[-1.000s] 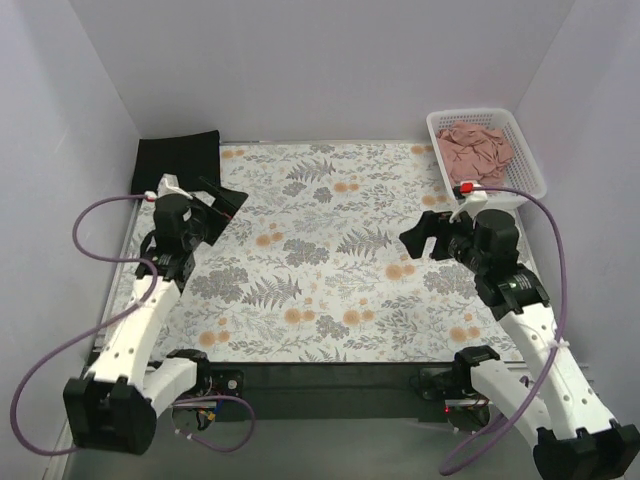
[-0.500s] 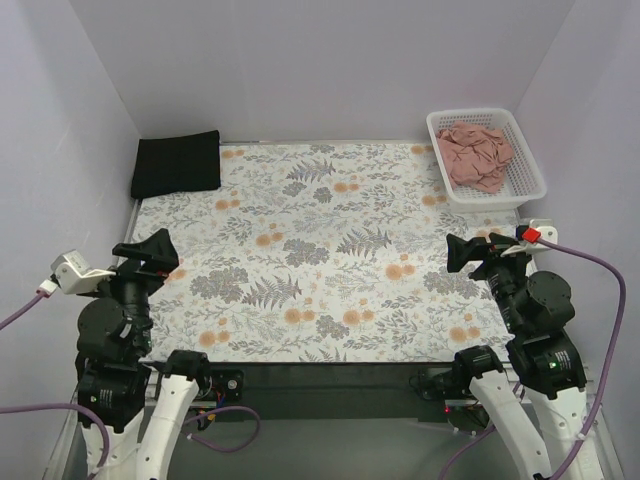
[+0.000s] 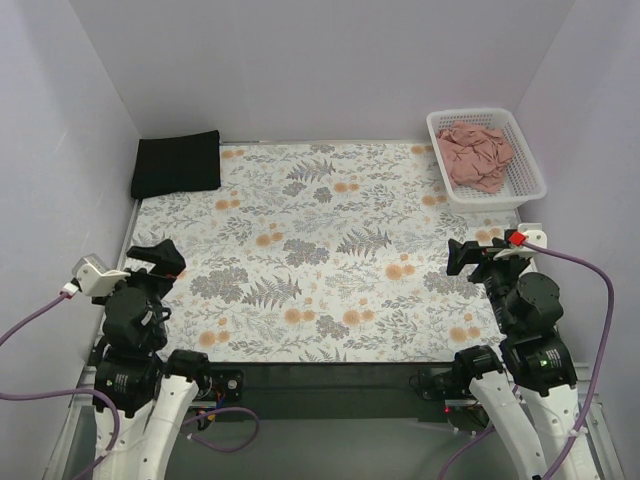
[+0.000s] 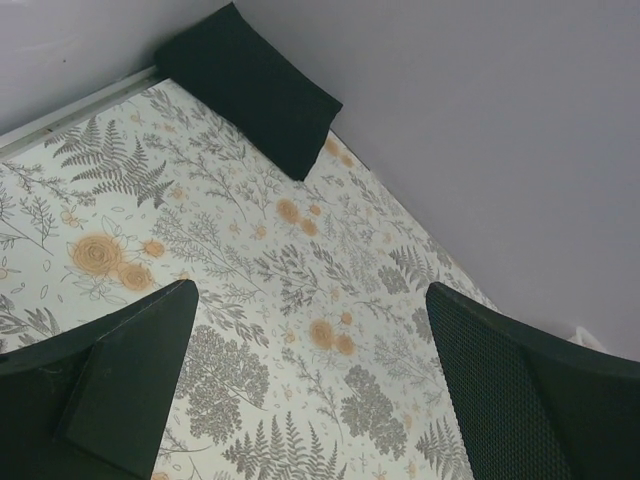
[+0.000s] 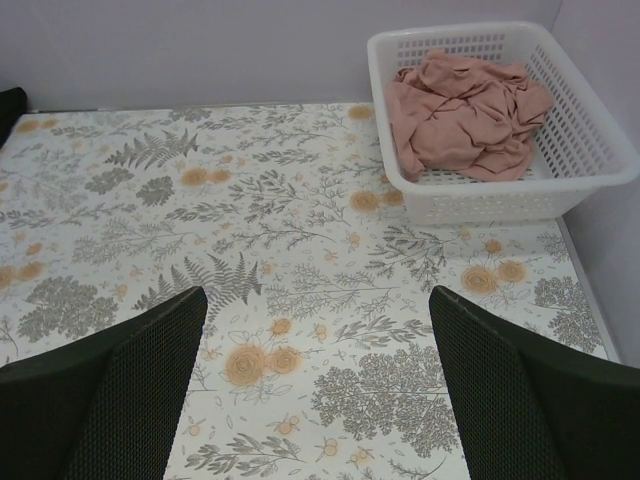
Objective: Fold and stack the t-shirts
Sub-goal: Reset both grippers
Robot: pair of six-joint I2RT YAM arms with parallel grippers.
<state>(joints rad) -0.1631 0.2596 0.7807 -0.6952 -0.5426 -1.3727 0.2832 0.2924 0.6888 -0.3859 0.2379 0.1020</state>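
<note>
At the far left corner, the black t-shirt [image 3: 177,163] lies folded, which I judge to be the stack's base. The pink t-shirt [image 3: 474,155] sits crumpled in the basket [image 3: 527,180], not yet folded. I hold the left gripper [image 3: 152,262] and right gripper [image 3: 470,255] empty, jaws apart, at the near side. The right wrist view best resolves the pink creases.

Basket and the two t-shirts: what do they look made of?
Basket: likely rigid white plastic, moulded as a lattice of small openings. Pink t-shirt: soft matte cloth, crumpled in loose folds inside the basket. Black t-shirt: probably cloth too, matte, folded flat with soft edges; its weave is too dark to tell.
</note>
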